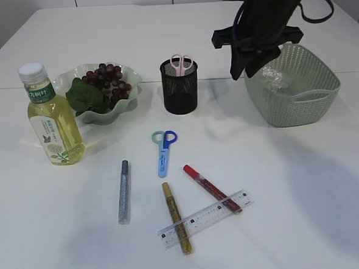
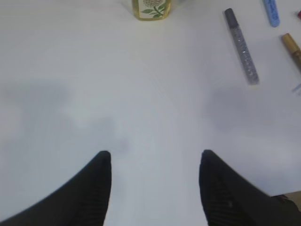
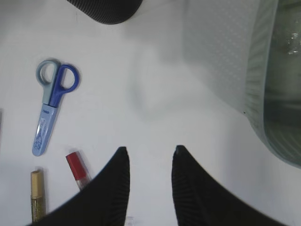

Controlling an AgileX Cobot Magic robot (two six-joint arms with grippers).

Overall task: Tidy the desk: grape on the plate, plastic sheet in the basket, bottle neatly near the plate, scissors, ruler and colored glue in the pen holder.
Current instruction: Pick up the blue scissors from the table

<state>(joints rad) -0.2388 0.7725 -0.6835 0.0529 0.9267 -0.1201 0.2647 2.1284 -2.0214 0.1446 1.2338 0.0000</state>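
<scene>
The left gripper [image 2: 155, 162] and right gripper [image 3: 149, 155] both stand open and empty above the surface [image 1: 293, 194]; the blue scissors [image 1: 164, 151] lie flat.

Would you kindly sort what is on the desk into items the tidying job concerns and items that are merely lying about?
Job items: grape, plate, bottle, plastic sheet, basket, pen holder, pink scissors, blue scissors, ruler, silver glue, gold glue, red glue.

Lying about: nothing visible.
</scene>
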